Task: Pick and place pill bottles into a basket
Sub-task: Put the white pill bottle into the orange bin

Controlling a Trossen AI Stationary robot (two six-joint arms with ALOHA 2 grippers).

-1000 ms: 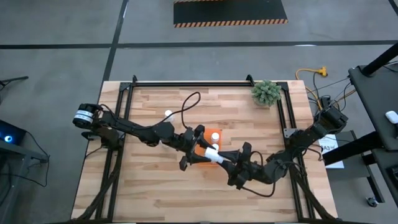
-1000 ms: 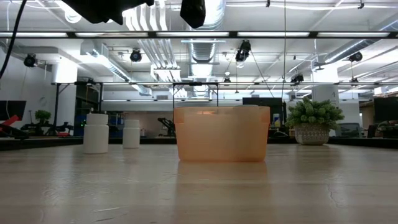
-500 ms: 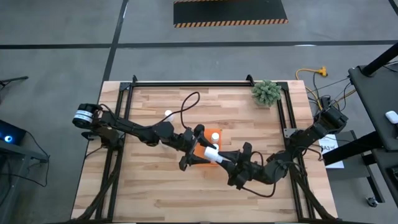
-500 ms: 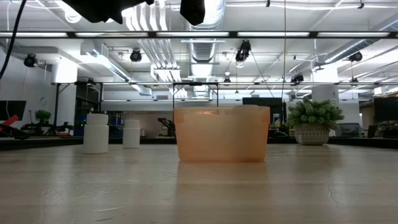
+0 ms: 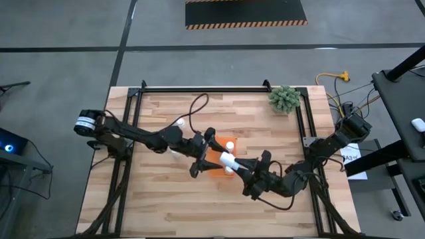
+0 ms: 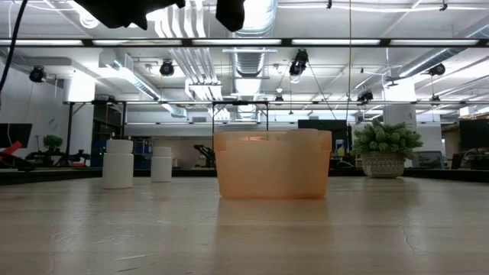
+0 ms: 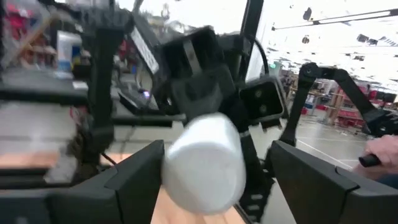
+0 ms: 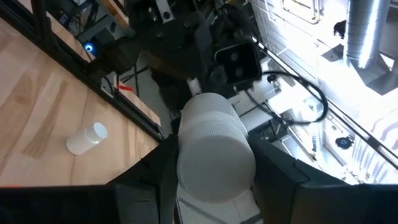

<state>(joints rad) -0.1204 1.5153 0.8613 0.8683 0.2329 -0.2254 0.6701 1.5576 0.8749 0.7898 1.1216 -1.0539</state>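
Observation:
My right gripper point(image 5: 238, 168) is shut on a white pill bottle point(image 5: 227, 161) above the orange basket point(image 5: 214, 163). My left gripper point(image 5: 207, 147) is open. In the left wrist view its two fingers stand either side of that bottle point(image 7: 202, 163), and I cannot tell whether they touch it. Two bottles stand in the basket. Another point(image 5: 179, 121) stands on the table toward the far left. In the low view two bottles point(image 6: 118, 163) point(image 6: 161, 163) stand left of the basket point(image 6: 273, 164). My right gripper pinches the bottle's round sides point(image 8: 186, 163) between its two fingers point(image 8: 152, 180). The fingers come level from the table's near right and lie along the bottle. The bottle sticks out beyond them toward my left gripper, lifted clear above the basket.
A green potted plant point(image 5: 284, 98) stands at the table's far right corner. A bottle point(image 8: 87, 138) stands upright on the wood in the right wrist view. A black metal frame point(image 5: 199, 88) runs along the table's far edge and sides.
My left gripper has shifted a little toward the table's left and far edges. My right gripper has barely moved, the bottle still clear above the basket.

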